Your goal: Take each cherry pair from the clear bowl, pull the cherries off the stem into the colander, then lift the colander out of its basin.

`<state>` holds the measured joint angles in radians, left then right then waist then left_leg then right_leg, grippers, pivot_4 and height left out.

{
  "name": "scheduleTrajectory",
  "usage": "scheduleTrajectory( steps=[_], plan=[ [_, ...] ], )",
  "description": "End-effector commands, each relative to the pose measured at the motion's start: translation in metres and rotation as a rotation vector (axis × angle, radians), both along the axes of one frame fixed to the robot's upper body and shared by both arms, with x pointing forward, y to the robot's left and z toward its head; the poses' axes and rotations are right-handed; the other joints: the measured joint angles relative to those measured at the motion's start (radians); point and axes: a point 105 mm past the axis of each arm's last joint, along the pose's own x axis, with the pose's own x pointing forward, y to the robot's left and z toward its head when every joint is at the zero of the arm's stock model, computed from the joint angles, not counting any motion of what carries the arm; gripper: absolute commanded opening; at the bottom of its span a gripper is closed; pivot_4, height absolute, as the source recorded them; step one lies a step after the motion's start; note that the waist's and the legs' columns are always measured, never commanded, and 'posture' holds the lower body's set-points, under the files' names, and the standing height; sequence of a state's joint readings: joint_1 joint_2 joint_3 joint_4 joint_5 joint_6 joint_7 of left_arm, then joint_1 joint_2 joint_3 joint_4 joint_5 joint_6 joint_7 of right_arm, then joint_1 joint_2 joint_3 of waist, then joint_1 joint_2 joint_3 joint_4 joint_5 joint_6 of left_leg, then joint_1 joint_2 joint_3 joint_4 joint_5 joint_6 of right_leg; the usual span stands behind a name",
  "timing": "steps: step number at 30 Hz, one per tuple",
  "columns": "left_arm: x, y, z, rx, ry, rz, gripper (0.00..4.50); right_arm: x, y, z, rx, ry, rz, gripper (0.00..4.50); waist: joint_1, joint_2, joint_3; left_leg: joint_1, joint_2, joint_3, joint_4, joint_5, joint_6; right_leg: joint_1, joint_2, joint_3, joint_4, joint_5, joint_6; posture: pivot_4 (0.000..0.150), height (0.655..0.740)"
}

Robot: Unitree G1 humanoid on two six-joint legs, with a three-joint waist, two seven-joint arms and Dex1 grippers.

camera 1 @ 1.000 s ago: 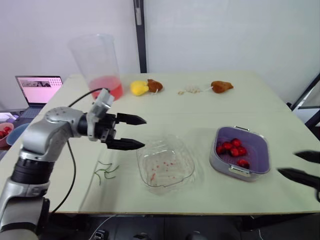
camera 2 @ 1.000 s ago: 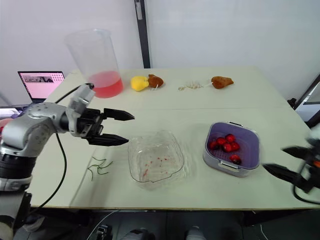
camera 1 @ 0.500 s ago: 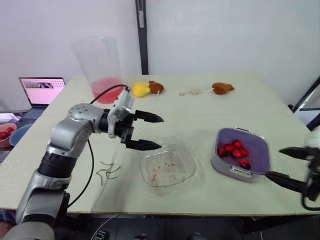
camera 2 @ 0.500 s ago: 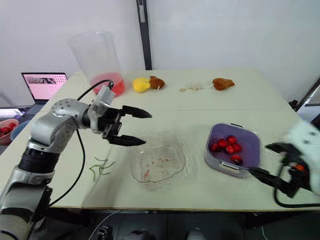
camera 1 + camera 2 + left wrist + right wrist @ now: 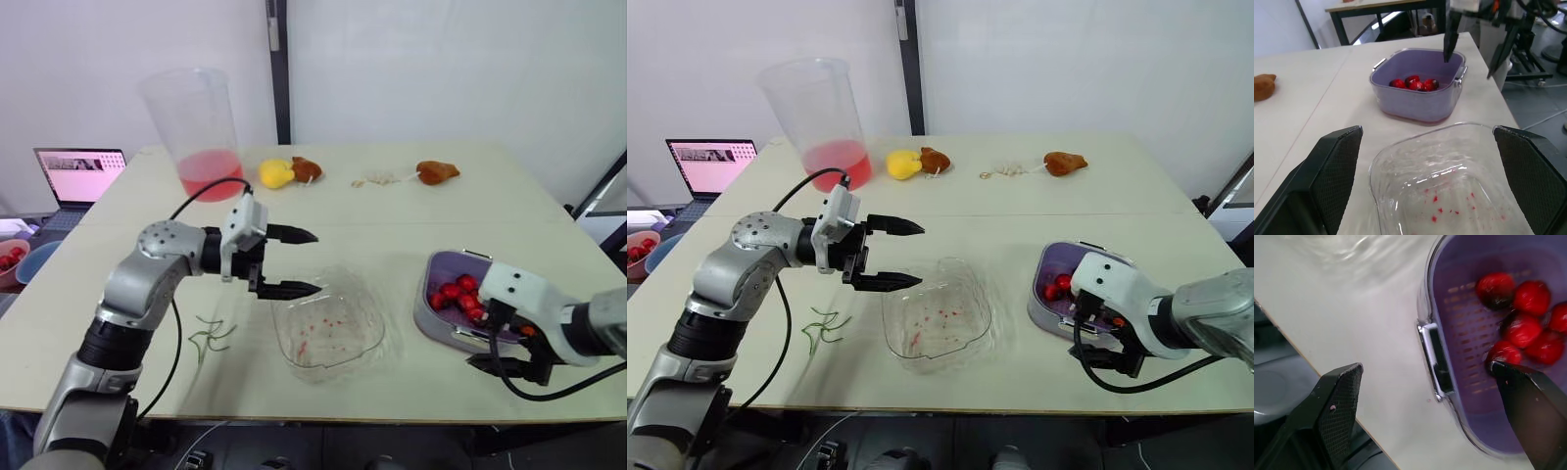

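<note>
The clear bowl [image 5: 328, 338] sits at the table's middle front, empty apart from red juice specks. To its right the purple colander [image 5: 438, 262] rests in its grey basin [image 5: 425, 319] with several red cherries [image 5: 458, 291] inside. My left gripper [image 5: 313, 262] hovers open just above the bowl's far left rim, holding nothing. My right gripper [image 5: 487, 338] is open at the colander's near rim. In the right wrist view it straddles the metal handle [image 5: 1434, 357], one finger [image 5: 1528, 406] over the cherries and the other outside above the table.
Loose green stems [image 5: 211, 335] lie left of the bowl. At the back stand a tall beaker of pink liquid [image 5: 201, 127], a yellow toy [image 5: 275, 174] and two brown ones [image 5: 434, 171]. A laptop [image 5: 76, 176] sits beyond the left table edge.
My right arm has swung in from the right edge to the colander's near rim. The left gripper moved over the bowl's far left rim, then held still.
</note>
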<state>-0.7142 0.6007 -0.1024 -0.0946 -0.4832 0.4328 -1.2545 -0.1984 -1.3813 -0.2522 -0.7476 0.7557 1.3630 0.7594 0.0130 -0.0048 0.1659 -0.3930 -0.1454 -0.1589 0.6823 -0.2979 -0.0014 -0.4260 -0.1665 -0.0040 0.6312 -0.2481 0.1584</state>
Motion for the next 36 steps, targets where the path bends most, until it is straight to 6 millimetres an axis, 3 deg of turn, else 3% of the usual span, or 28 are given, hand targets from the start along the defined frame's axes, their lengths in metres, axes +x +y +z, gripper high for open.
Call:
scheduleTrajectory(
  steps=[1, 4, 11, 20, 36],
  plan=[
    [-0.005, 0.001, 0.011, -0.024, -0.039, 0.005, 4.48, 0.010, 0.000, -0.001, -0.012, -0.043, 0.004, 4.50, 0.000, 0.000, 0.000, 0.000, 0.000, 0.000, 0.000, 0.000, 0.000, 0.000, 0.000, 0.000, 0.000, 0.000, 0.000, 0.150, 0.7400],
    [-0.008, 0.000, 0.012, -0.030, -0.037, 0.000, 4.50, 0.015, -0.003, -0.006, -0.008, -0.044, -0.008, 3.68, 0.000, 0.000, 0.000, 0.000, 0.000, 0.000, 0.000, 0.000, 0.000, 0.000, 0.000, 0.000, 0.000, 0.000, 0.000, 0.150, 0.7400],
    [-0.005, 0.001, 0.020, -0.023, -0.055, 0.004, 4.50, 0.019, -0.001, -0.009, 0.021, -0.045, 0.015, 0.25, 0.001, 0.000, 0.000, 0.000, 0.000, 0.000, 0.000, 0.000, 0.000, 0.000, 0.000, 0.000, 0.000, 0.000, 0.000, 0.150, 0.7400],
    [0.000, -0.002, 0.022, -0.017, -0.058, 0.004, 4.50, 0.015, 0.012, 0.006, 0.064, -0.066, 0.080, 0.20, -0.001, 0.000, 0.000, 0.000, 0.000, 0.000, 0.000, 0.000, 0.000, 0.000, 0.000, 0.000, 0.000, 0.000, 0.000, 0.150, 0.7400],
    [0.007, -0.010, 0.020, -0.018, -0.069, -0.020, 4.50, -0.002, 0.015, 0.067, 0.033, -0.103, 0.187, 0.20, -0.001, 0.001, 0.000, 0.000, 0.000, 0.001, -0.001, 0.000, 0.000, -0.001, 0.001, 0.000, 0.000, 0.000, 0.000, 0.150, 0.7400]
  ],
)
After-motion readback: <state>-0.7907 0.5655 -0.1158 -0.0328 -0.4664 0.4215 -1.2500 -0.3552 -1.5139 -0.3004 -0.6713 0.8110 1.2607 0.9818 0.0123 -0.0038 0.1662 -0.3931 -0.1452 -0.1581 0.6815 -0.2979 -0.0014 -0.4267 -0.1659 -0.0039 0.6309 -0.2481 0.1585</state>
